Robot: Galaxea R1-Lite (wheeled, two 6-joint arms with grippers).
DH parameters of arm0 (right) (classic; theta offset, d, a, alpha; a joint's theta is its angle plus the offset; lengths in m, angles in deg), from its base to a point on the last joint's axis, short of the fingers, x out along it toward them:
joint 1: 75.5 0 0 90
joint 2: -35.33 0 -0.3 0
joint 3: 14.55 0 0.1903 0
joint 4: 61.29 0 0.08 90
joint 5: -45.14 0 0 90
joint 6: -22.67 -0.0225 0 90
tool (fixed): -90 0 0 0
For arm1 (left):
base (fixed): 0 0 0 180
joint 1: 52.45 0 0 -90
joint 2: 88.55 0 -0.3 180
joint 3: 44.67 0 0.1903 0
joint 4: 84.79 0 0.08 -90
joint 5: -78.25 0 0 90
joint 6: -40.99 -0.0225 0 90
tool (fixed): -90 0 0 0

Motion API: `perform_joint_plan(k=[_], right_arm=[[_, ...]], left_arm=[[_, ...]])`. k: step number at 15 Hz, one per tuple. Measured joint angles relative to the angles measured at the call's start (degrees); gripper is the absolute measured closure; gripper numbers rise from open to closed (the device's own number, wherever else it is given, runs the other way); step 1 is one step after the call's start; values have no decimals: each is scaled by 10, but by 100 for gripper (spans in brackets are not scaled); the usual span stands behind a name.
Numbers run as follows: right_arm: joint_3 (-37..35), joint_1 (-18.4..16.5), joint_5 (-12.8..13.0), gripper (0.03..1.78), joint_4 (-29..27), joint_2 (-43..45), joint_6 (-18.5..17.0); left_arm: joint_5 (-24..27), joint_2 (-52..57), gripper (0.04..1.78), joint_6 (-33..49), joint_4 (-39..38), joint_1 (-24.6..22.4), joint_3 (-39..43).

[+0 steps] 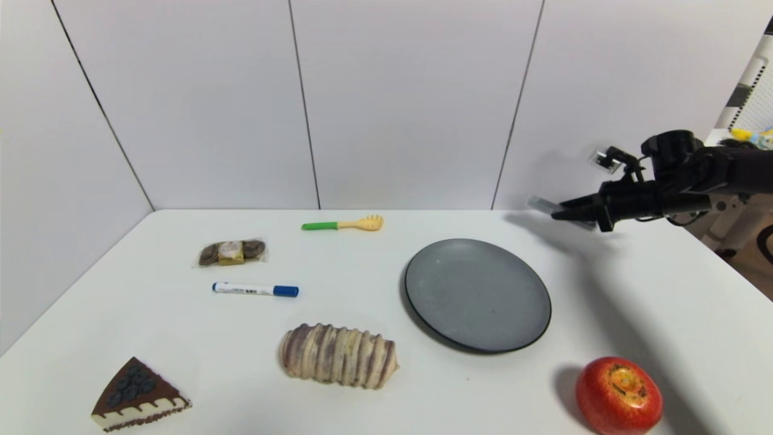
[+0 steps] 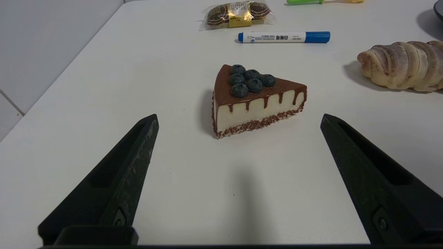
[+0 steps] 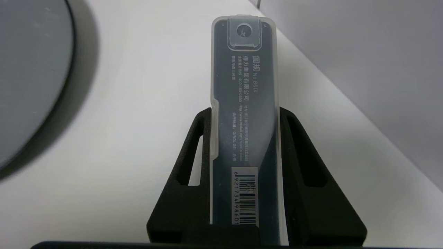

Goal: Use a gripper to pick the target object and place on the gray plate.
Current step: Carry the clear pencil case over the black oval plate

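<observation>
The slim translucent gray case point(image 3: 245, 131) runs past the right wrist view's edge at its barcode end, its sides covered by black fingers point(image 3: 187, 173). Only an arc of the round speckled gray plate point(image 3: 31, 69) shows there. The left wrist view crops the striped brown bread roll point(image 2: 405, 65).

plate point(image 1: 477, 294): matte grey, faintly speckled, thin dark rim
case point(image 3: 245, 114): dark grey under frosted clear cover, pale printed text, white barcode label with black bars
right claw point(image 1: 564, 212): black
left claw point(image 2: 238, 121): black
marker point(image 1: 255, 289): white barrel, blue cap, dark print
cake slice point(image 2: 254, 98): cream sides, brown top with drips, dark blue berries
bread roll point(image 1: 338, 355): tan with purplish-brown stripes
apple point(image 1: 618, 396): red, yellow-orange patch
fork point(image 1: 342, 225): yellow head, green handle
chocolates point(image 1: 232, 252): brown and gold, clear wrap
tabletop point(image 1: 181, 350): plain white
</observation>
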Motion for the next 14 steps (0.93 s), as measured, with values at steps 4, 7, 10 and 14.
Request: perform_joint_plan(k=[4,7,10,14], right_arm=[[-14,12,-19,124,-17,54,3],[-80,44,-40,124,-8,98,11],[-176,95,-48,124,30,143,21],[-306,156,-48,124,119,189,22]], left_arm=[[0,0,13,0,0,0,0],[0,0,13,0,0,0,0],[0,0,13,0,0,0,0],[0,0,13,0,0,0,0]])
